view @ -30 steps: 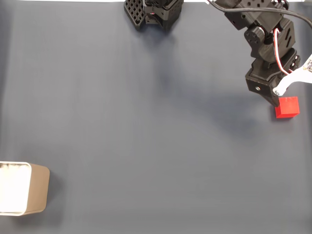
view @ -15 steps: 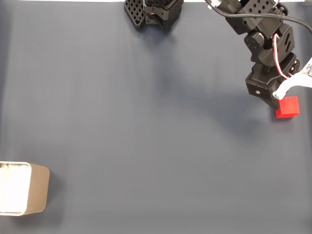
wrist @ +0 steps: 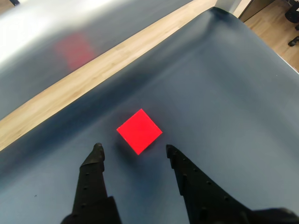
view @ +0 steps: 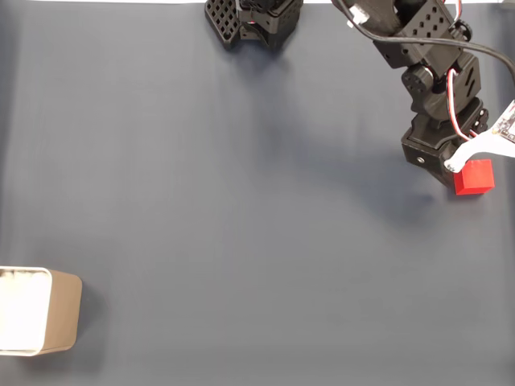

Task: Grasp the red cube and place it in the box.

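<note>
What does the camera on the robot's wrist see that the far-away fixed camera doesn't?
Wrist view alone: the two open black fingers of the gripper just short of the cube, a wooden strip past the mat's edge, and a blurry red reflection on a shiny surface.

Fixed view alone: the box far off at the lower left, and the arm's base.

Both: the red cube on the dark mat.

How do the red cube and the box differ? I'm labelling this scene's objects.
The red cube is bright red and solid; the box is tan with a white open interior. The cube is smaller than the box. The cube lies beside the gripper; the box sits far off. Both rest on the dark mat.
</note>
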